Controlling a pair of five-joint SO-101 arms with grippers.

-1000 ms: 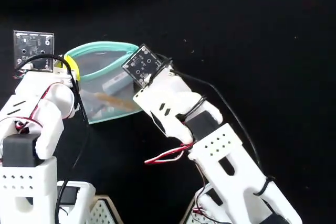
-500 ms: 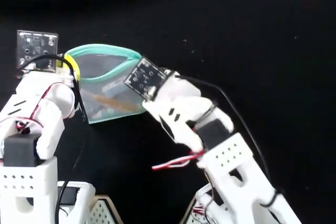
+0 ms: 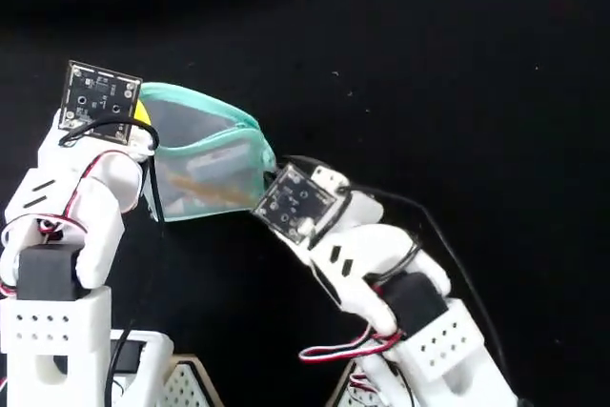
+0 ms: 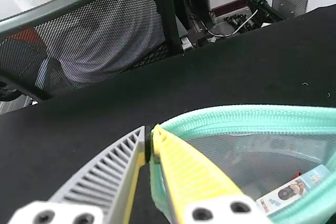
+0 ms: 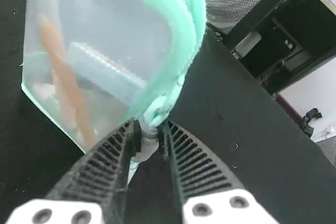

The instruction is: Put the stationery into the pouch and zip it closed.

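A see-through pouch [image 3: 205, 173] with a mint-green zipper band lies on the black table, its mouth partly gaping. Inside it lie a brown pencil [image 5: 65, 87] and a pale eraser-like block [image 5: 105, 69]. My left gripper [image 4: 148, 148] is shut on the pouch's zipper band [image 4: 247, 114] at its left end, grey and yellow fingers pressed on the fabric. My right gripper [image 5: 148, 135] is shut on the zipper pull [image 5: 149, 128] at the pouch's right end. In the high view the right arm's wrist [image 3: 297, 203] sits just right of the pouch, the left arm's wrist [image 3: 100, 102] at its left corner.
Black cloth covers the table [image 3: 457, 92], with open room to the right and behind the pouch. Mesh chair backs [image 4: 94, 30] and cables stand beyond the table's far edge. Both arm bases [image 3: 57, 331] stand at the near edge.
The right arm has drawn back toward the near edge and down, pulling the pouch's right end with it. The left wrist has swung right, and the pouch mouth has narrowed.
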